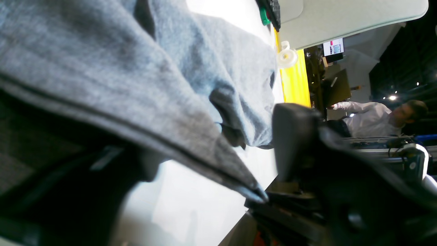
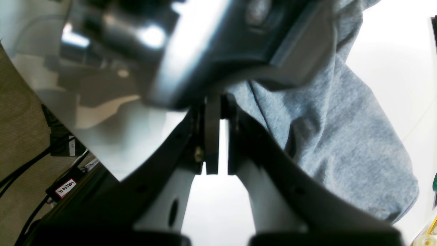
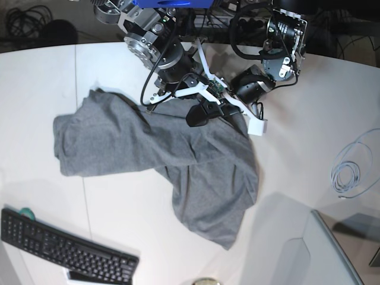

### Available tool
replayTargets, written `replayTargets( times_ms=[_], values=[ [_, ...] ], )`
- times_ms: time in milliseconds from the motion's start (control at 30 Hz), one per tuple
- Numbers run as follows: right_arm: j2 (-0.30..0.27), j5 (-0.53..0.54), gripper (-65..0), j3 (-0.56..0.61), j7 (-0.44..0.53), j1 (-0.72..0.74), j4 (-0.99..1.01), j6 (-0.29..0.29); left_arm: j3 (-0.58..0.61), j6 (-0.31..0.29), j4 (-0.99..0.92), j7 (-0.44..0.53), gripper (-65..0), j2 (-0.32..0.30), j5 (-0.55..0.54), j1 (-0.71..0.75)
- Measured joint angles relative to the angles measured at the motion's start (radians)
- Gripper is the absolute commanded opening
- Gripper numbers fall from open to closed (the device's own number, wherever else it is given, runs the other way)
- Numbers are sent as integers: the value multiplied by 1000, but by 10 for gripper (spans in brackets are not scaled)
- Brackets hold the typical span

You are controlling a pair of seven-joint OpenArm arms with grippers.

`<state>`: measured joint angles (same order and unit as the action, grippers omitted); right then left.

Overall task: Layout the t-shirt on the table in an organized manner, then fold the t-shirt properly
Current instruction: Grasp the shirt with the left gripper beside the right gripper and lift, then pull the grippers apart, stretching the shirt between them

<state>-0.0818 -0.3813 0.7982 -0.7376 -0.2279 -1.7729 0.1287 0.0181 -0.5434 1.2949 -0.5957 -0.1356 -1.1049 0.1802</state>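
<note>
Grey t-shirt [image 3: 178,160] lies crumpled on the white worktop [image 3: 309,119], not laid out yet: one lobe runs left of the keyboard-side seam area, another hangs down toward the keyboard [image 3: 65,249] edge, top bunched right under both arms.

Right end effector [image 2: 211,136], wrist view: fingers [image 2: 212,130] pressed together, only a sliver of light beside them, no cloth seen between them; shirt sits just to the side, under a blurred dark part. Together, but holding a tip of the shirt's edge, as the left wrist view shows.

Left end effector [image 3: 252,122], base view: down at the shirt's upper right edge, touching or just above the cloth. Left wrist view shows a hem fold [image 1: 191,153] draped across close to the lens and two dark fingers [image 1: 293,140], one on each side of it. It's apart and still closing, cloth not pinched yet.

Step in hand, my read: getting a hold on the upper edge to spread the shirt flat. Very early in the task, no folding possible yet.

To do it well: catch one layer of hem only, near a shoulder or corner, not the bunched middle. Get the left end effector onto a matching point on the same edge, then pull the two apart along the worktop to take the slack out. Keep drags low so the lower lobe unrolls and doesn't flip. Mind the coiled cable [image 3: 350,169] right of the shirt.
</note>
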Motion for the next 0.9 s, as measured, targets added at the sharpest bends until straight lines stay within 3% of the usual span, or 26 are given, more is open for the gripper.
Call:
replayTargets(
  times_ms=[233,433,533,600,800,867,900],
  values=[
    [0,0,-642,0,0,0,0,0,0,-4,-58,0,-449,1,-2,-16],
    [0,2,-638,0,0,0,0,0,0,-4,-104,0,-635,0,-3,-32],
    [0,3,-623,0,1,0,0,0,0,-4,-104,0,-650,0,-3,-42],
    [0,3,-561,0,0,0,0,0,0,-4,-103,0,-650,-1,-3,-45],
    [0,7,-254,-27,0,-11,-14,-1,-11,-4,-102,-1,-650,-37,-2,-43],
    [-12,8,-233,-120,10,-61,-94,3,-11,-3,-91,-1,-650,-65,-1,-37],
    [-14,59,-242,-185,10,-90,-132,11,-11,-3,-74,-1,-650,-82,-4,-27]
  ],
)
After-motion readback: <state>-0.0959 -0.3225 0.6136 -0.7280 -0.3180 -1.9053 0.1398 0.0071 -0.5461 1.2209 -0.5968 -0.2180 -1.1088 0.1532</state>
